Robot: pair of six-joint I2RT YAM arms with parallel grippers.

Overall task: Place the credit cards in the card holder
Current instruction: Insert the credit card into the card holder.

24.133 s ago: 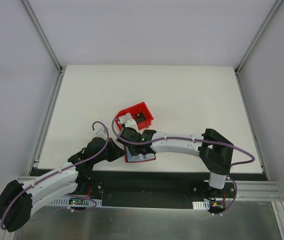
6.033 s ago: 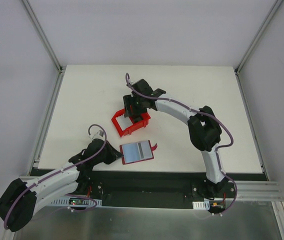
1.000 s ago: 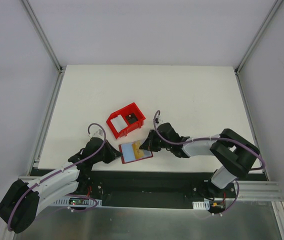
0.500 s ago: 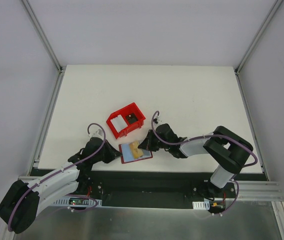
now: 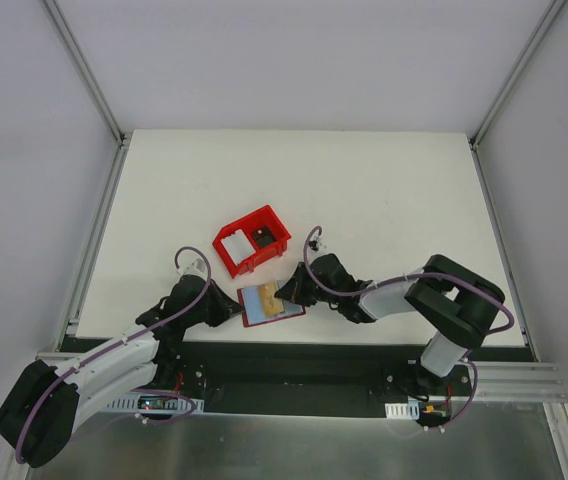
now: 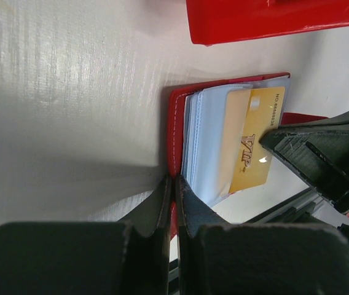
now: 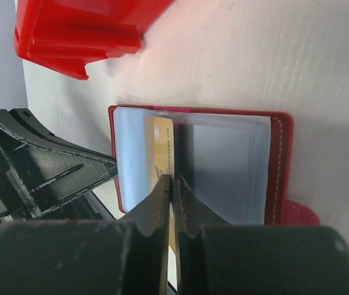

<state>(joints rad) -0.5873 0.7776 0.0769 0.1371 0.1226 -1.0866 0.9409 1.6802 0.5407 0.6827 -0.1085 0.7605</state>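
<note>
The dark-red card holder (image 5: pixel 252 308) lies open near the table's front edge, pale slots (image 7: pixel 223 166) facing up. A yellowish credit card (image 7: pixel 161 138) sits partly inside a slot on the left leaf; the left wrist view shows the same card (image 6: pixel 253 144). My right gripper (image 7: pixel 173 179) is shut on that card's near edge and comes in from the right (image 5: pixel 282 294). My left gripper (image 6: pixel 174 184) is shut on the holder's red cover edge (image 6: pixel 174 132), at its left side (image 5: pixel 234 312). A pale white credit card (image 5: pixel 232 243) lies in the red bin.
A bright red open-fronted bin (image 5: pixel 254 256) stands just behind the holder and also holds a small black block (image 5: pixel 262 237). White table (image 5: pixel 384 190) stretches behind and to the right. Grey walls and metal rails frame the table.
My right gripper has moved a little left over the holder, and the yellowish card has slid further into the left leaf. The left gripper has stayed on the cover.
</note>
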